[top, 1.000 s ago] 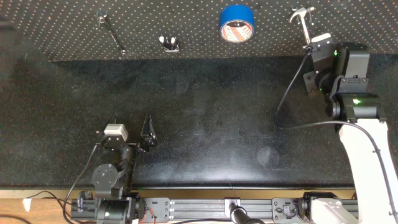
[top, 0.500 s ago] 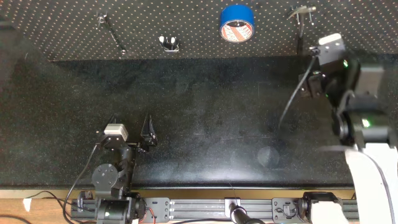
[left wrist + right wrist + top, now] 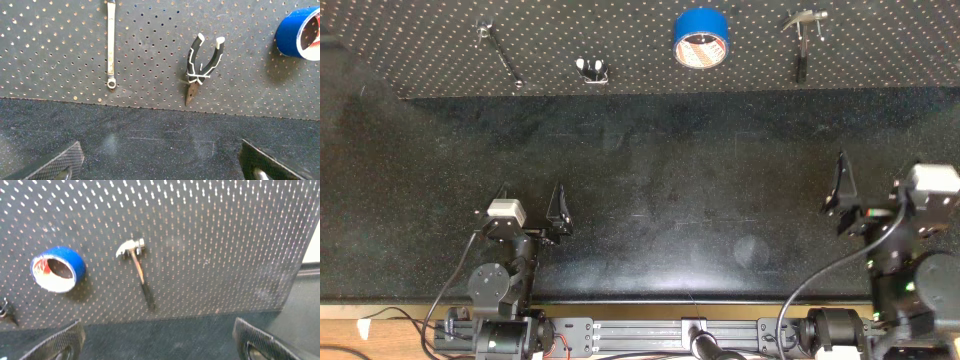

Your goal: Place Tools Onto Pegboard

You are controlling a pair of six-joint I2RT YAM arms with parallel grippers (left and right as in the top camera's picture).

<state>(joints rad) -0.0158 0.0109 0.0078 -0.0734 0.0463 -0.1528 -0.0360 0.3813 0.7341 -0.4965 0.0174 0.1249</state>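
Pegboard (image 3: 620, 40) carries four items: wrench (image 3: 500, 53), pliers (image 3: 592, 69), tape roll (image 3: 701, 38), hammer (image 3: 802, 45).

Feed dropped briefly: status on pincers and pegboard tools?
Left pincer, right pincer open, empty. Hammer, blue tape roll, pliers, wrench hanging on pegboard. No obstruction seen.

Four tools hang in a row on the pegboard (image 3: 620, 50) behind the worktop (image 3: 670, 180): from left to right, a wrench (image 3: 500, 52), pliers (image 3: 592, 69), a roll of tape (image 3: 701, 38) and a hammer (image 3: 802, 40). The left gripper (image 3: 532, 200) sits toward the worktop's front at left, before the wrench and pliers. The right gripper (image 3: 882, 188) sits toward the front at right, before the hammer and a little to its right, and both are well apart from the board.
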